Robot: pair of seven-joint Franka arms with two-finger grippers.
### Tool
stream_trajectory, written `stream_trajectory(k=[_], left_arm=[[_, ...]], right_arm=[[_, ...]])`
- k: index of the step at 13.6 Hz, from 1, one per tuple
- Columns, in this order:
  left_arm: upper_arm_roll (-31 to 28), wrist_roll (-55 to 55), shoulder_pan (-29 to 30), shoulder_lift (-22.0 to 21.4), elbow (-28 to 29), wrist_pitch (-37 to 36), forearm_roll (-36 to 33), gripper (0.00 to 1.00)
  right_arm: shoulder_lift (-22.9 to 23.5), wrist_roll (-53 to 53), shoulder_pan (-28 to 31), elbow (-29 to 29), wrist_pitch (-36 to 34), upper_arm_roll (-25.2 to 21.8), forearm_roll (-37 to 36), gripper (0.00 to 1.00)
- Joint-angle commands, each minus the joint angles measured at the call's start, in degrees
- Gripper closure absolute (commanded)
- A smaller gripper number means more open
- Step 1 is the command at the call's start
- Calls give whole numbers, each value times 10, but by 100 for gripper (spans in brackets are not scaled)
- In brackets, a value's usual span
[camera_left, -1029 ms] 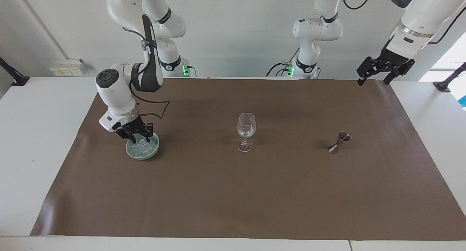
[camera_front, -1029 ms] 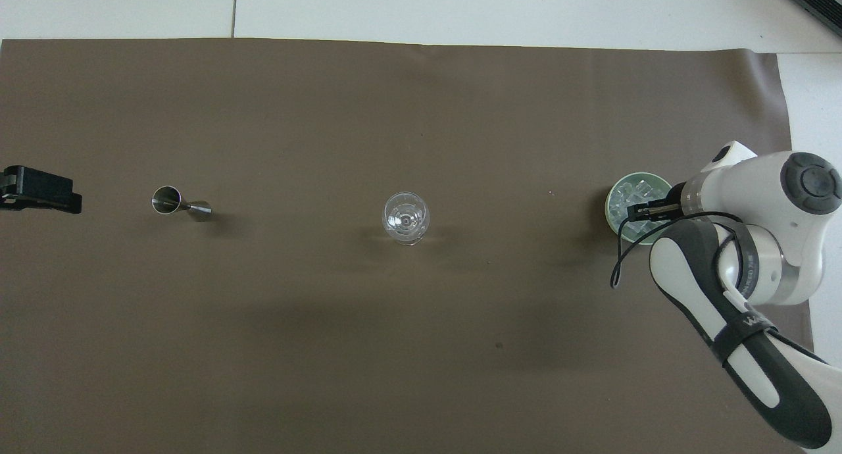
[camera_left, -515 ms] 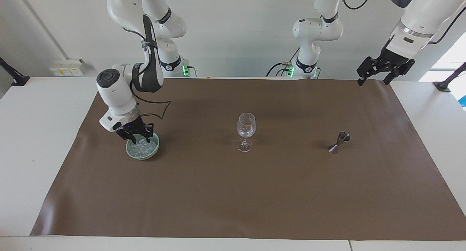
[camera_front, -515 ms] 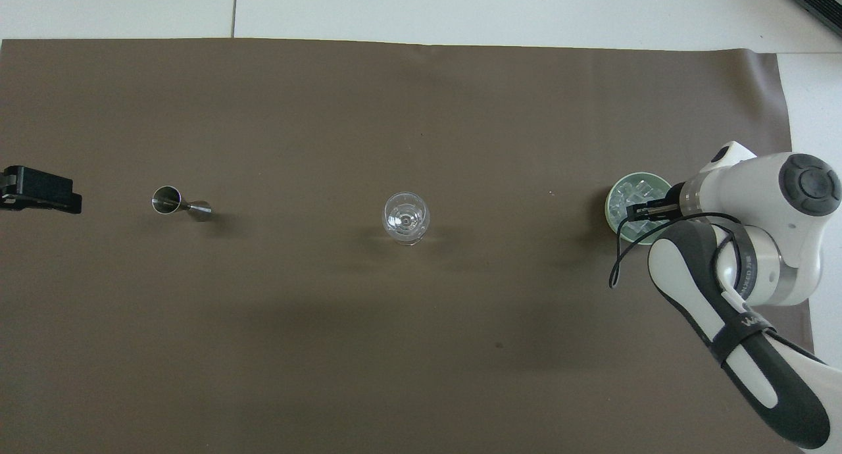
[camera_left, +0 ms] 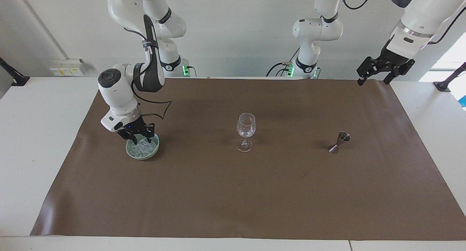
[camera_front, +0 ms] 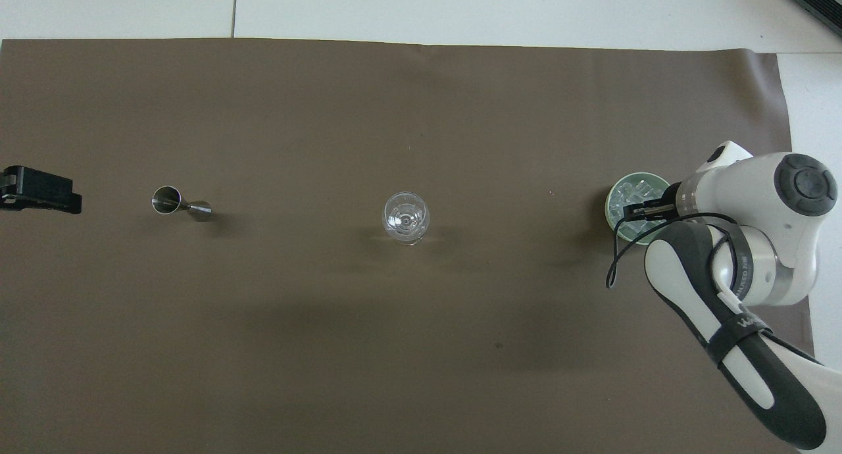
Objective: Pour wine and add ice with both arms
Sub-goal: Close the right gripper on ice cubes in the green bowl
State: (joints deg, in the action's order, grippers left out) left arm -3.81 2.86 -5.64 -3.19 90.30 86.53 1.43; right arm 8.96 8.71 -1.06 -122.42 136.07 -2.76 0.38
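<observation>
We see the ice, a glistening whitish heap of small clear cubes, in a green bowl at the right arm's end of the desk, the right gripper just over it, its fingers' state unclear to us, while the left gripper waits, fingers wide.
</observation>
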Motion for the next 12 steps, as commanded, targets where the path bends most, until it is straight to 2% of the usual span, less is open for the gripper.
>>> stream_trajectory(k=[1,7,8,11,12], left_arm=[[2,-1,3,-15,14,-6,-9,0],[2,-1,3,-15,14,-6,-9,0],[3,-1,3,-15,14,-6,-9,0],[2,-1,3,-15,14,-6,-9,0],[2,-1,3,-15,14,-7,-9,0]], right_arm=[[0,0,3,-8,15,2,-3,41],[11,1,4,-4,14,2,-3,45],[11,1,4,-3,13,2,-3,48],[11,0,4,-3,14,2,-3,71],[10,-1,4,-2,13,2,-3,83]])
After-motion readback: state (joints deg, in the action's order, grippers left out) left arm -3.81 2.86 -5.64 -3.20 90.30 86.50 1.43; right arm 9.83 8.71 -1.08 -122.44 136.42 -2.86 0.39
